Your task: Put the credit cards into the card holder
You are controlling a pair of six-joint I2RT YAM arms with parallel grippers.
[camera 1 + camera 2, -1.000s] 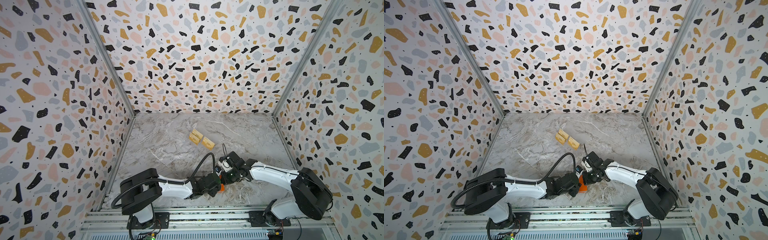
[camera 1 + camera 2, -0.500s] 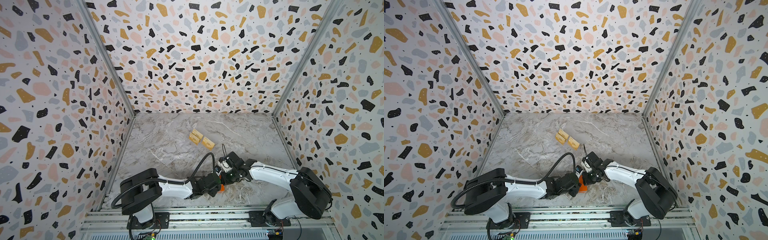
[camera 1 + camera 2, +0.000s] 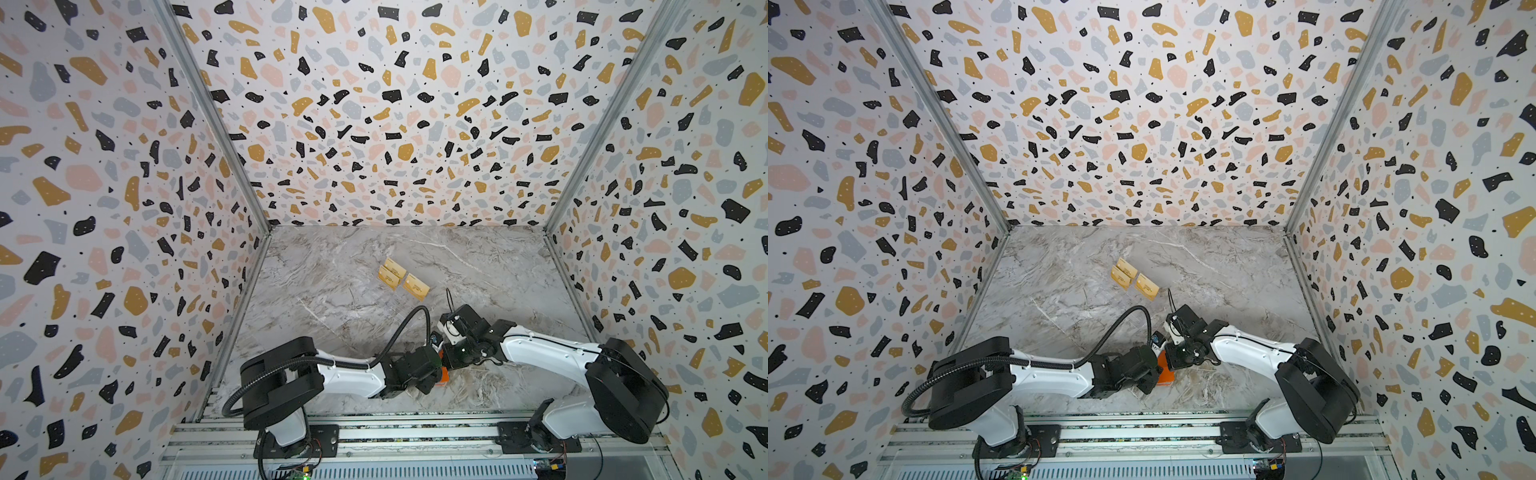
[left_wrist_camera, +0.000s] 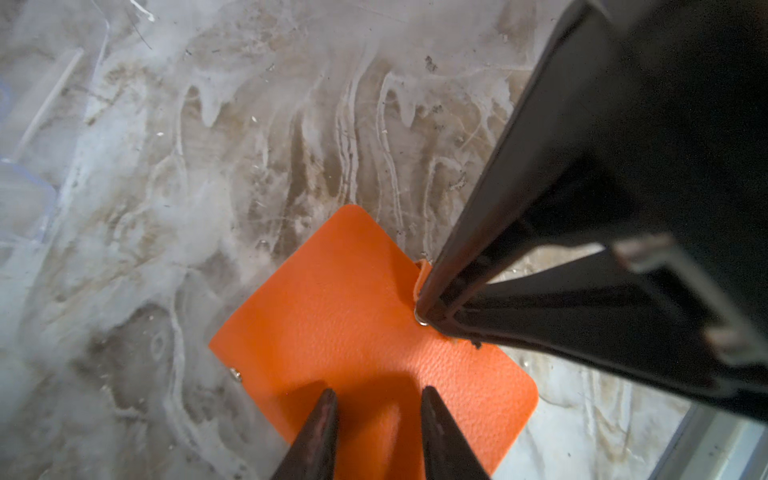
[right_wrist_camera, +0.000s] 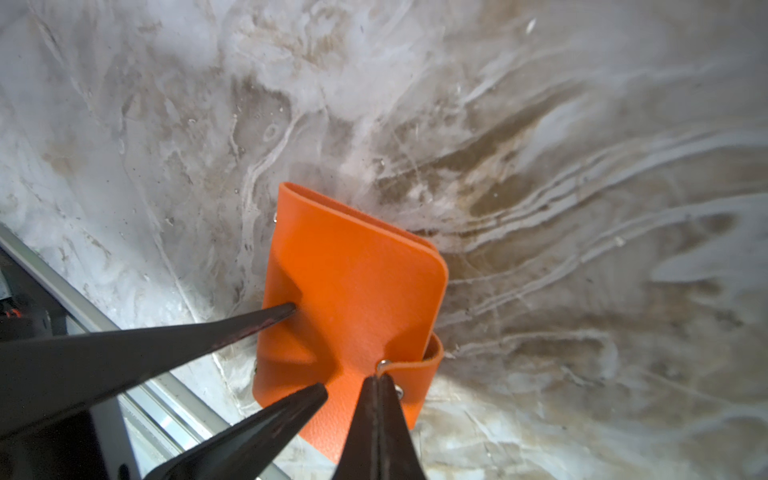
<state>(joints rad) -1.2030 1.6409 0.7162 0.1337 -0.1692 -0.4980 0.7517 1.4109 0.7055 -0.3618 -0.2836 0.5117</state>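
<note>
The left end effector (image 4: 374,395), apart, touched the holder (image 4: 332,311) on the near counter (image 4: 208,166); the right end effector (image 5: 378,380), together, met its strap (image 5: 419,365).

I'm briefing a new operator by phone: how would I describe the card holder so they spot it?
On the grey marbled tabletop, look near the front edge where the two white-and-black robot arms meet. Right there lies a flat, bright orange leather-like wallet with a small metal snap strap. Nothing else on the table is orange; the gold plastic cards lie farther back.
</note>
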